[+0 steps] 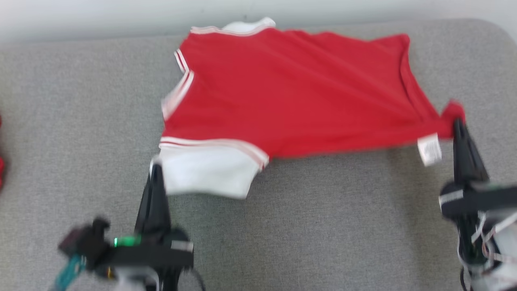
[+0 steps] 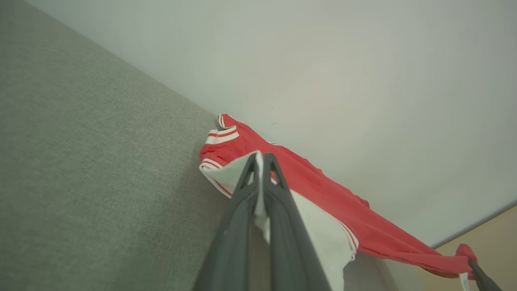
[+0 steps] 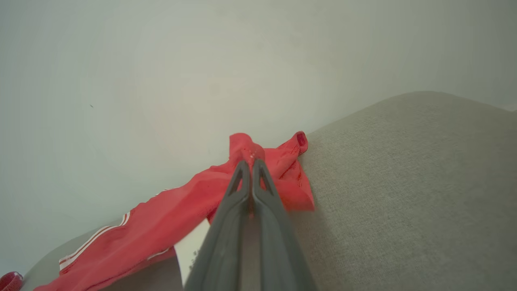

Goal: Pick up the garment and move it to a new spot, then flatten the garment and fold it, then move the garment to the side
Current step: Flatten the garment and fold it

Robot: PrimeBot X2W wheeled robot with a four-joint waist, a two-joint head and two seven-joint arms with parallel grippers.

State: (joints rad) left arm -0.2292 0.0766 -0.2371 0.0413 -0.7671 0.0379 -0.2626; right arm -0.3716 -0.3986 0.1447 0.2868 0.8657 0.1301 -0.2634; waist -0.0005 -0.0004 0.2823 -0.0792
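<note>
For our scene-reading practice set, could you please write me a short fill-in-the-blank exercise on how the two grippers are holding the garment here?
1. The left gripper is shut on the ___ sleeve of the garment.
2. The right gripper is shut on a ___ corner of the garment.
3. The care label hangs nearest the ___ gripper.
4. Under the garment is a ___ fabric surface.

Missing words: white; red; right; grey.

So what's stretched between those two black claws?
The red garment spans the gap: the left gripper pinches its white sleeve, the right gripper a red corner. The head view shows it, over the grey cushion.
</note>
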